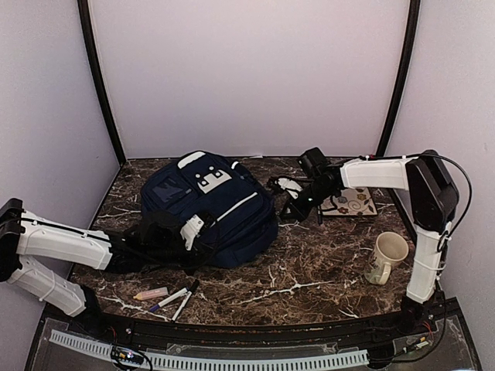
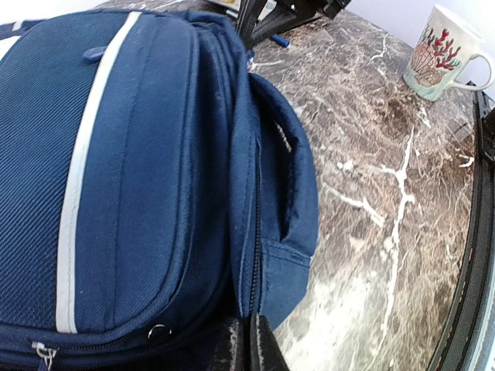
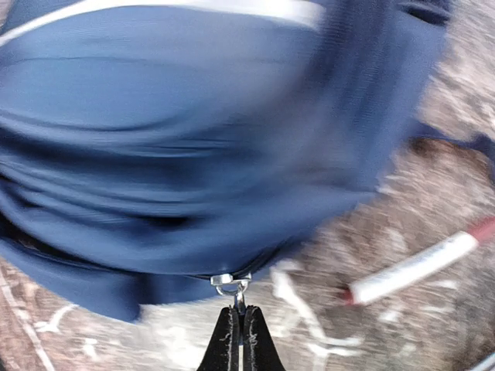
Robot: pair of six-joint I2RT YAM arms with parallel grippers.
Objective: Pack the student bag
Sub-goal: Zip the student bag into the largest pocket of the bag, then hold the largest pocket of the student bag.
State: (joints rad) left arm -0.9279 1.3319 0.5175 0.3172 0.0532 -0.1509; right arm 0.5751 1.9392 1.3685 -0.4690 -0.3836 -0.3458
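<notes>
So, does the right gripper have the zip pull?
Yes: the right gripper is shut on the metal zip pull hanging at the edge of the student bag.

Even, soft, fairly bright light; faint shadows. Right wrist view motion-blurred, student bag (image 3: pixel 193 116) smeared; left wrist view sharp, edges bowed.

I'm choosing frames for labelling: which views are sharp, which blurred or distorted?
Top external view: sharp and evenly lit, the navy-blue fabric backpack clear. Left wrist view: sharp, edges bent by the wide lens, cream shell-print mug clear. Right wrist view: motion blur smears the backpack and the white red-ended marker; only the metal zip ring is crisp.
</notes>
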